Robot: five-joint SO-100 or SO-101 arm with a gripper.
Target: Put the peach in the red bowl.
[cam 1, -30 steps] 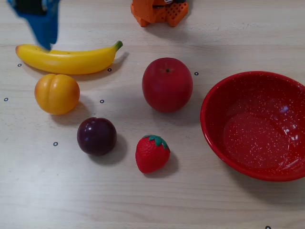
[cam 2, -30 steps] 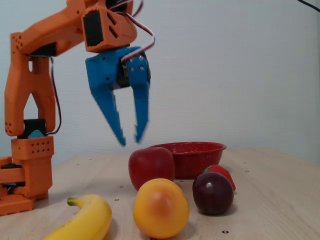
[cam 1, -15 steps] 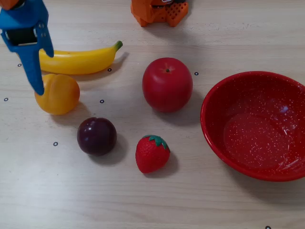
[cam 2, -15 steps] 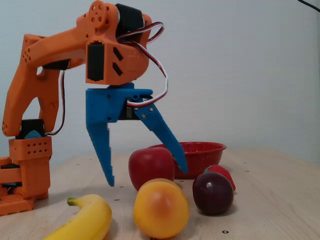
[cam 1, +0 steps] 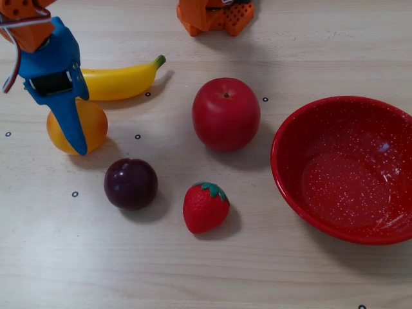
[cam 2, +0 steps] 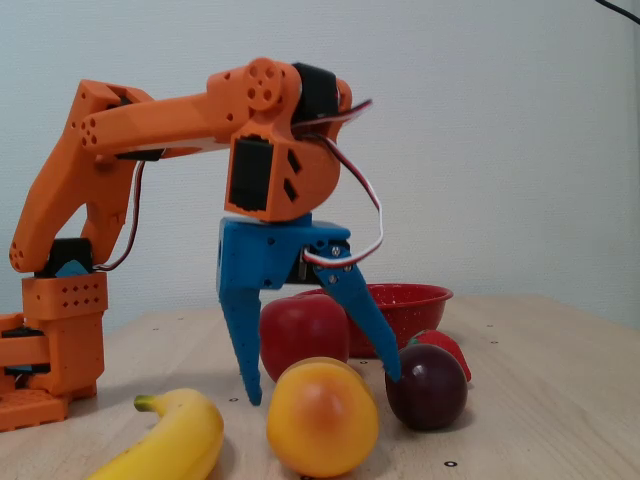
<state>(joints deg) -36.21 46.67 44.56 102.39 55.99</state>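
The peach [cam 1: 96, 125] is a yellow-orange ball at the left of the overhead view and lies on the table. In the fixed view the peach [cam 2: 322, 420] is at the front. My blue gripper [cam 1: 76, 125] is open and hangs over the peach. In the fixed view the gripper [cam 2: 324, 390] has one finger down on each side of the peach; I cannot tell whether they touch it. The red bowl [cam 1: 290, 125] with white speckles stands empty at the right, far from the gripper. It shows behind the fruit in the fixed view [cam 2: 410, 295].
A banana [cam 1: 119, 82] lies just beyond the peach. A dark plum [cam 1: 131, 183], a strawberry [cam 1: 206, 207] and a large red apple [cam 1: 225, 114] lie between the peach and the bowl. The orange arm base [cam 1: 212, 14] is at the top edge.
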